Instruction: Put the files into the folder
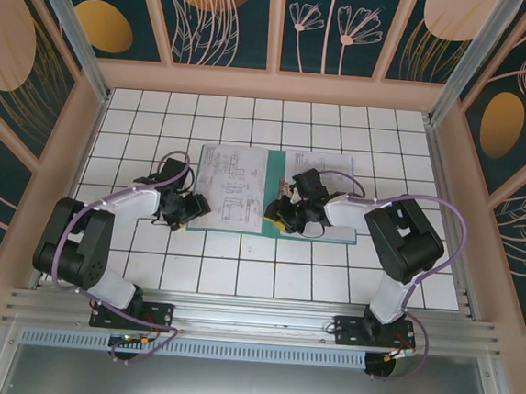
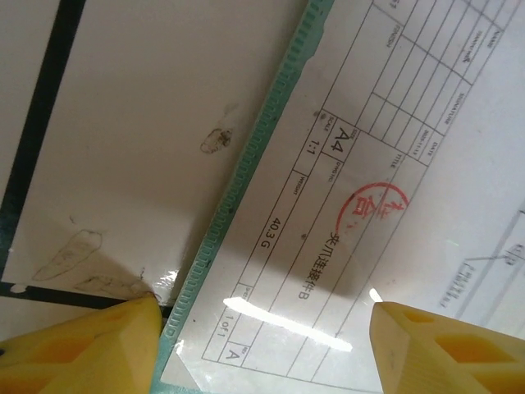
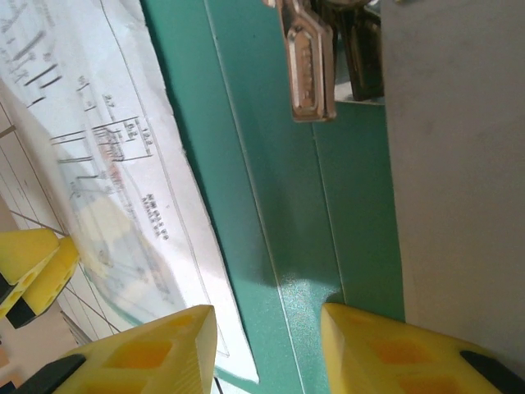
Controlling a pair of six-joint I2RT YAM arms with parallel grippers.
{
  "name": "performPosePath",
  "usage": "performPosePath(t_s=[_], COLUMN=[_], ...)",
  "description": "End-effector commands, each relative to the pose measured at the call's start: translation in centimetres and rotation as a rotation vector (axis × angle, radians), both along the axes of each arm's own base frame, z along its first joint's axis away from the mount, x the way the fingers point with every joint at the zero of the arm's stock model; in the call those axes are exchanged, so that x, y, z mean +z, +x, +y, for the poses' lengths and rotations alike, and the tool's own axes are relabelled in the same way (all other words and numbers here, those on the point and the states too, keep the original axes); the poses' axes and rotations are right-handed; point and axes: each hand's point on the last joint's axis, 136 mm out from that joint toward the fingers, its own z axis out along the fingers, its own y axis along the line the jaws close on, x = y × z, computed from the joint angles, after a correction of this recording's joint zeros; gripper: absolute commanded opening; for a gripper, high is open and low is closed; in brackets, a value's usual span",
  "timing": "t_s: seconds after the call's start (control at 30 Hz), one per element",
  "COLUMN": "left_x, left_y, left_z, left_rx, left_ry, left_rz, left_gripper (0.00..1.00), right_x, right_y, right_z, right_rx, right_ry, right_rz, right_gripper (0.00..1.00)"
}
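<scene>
White-tiled table [image 1: 330,267], booth walls in teal floral panels. Folder [image 1: 274,172] lay open and flat mid-table, with the clip [image 3: 310,66] about midway along the spine. Printed files were on it: left sheet [image 1: 231,190] on the left cover, right sheet [image 1: 332,166] on the right cover. Left end effector [image 2: 262,349] was spread wide with nothing held, low over the folder's left edge. The left sheet's title-block corner lay between its fingers, and the sheet sat just inside that edge. Right end effector [image 3: 267,349] was also released and empty, over the spine beside the left sheet's inner edge, which looked slightly lifted. Handling, my read: the sheets are very light, floppy and slick on the cover. They'd slide or buckle rather than lift, and crease if pinched hard. Best hold is a free corner or a curled edge, or press flat and drag. The folder is stiffer but thin, so take a cover by its outer long edge to close it, with the other end effector pinning the paper near the spine. Couldn't tell whether the sheets sat under the clip.
</scene>
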Motion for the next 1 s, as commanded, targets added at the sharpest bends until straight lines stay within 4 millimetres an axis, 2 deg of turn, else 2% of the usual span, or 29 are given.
performPosePath(t_s=[0.0,0.13,0.4,0.97], left_x=[-0.7,0.2,3.8,11.5], left_y=[-4.0,-3.4,-1.5,0.6], left_z=[-2.7,-2.8,-3.3,-5.8], left_rx=[-0.055,-0.051,-0.043,-0.022], left_ry=[-0.115,-0.115,-0.138,-0.329], left_rz=[0.146,0.113,0.034,-0.120], left_gripper=[0.68,0.67,0.67,0.60], right_x=[-4.0,-4.0,-4.1,-4.2], right_y=[-2.4,-2.4,-2.4,-2.5], right_z=[-1.8,-1.9,-2.0,-2.3], right_rx=[-0.003,-0.004,-0.004,-0.009], right_ry=[-0.111,-0.112,-0.122,-0.127], right_rz=[0.125,0.126,0.129,0.134], right_gripper=[0.41,0.41,0.41,0.41])
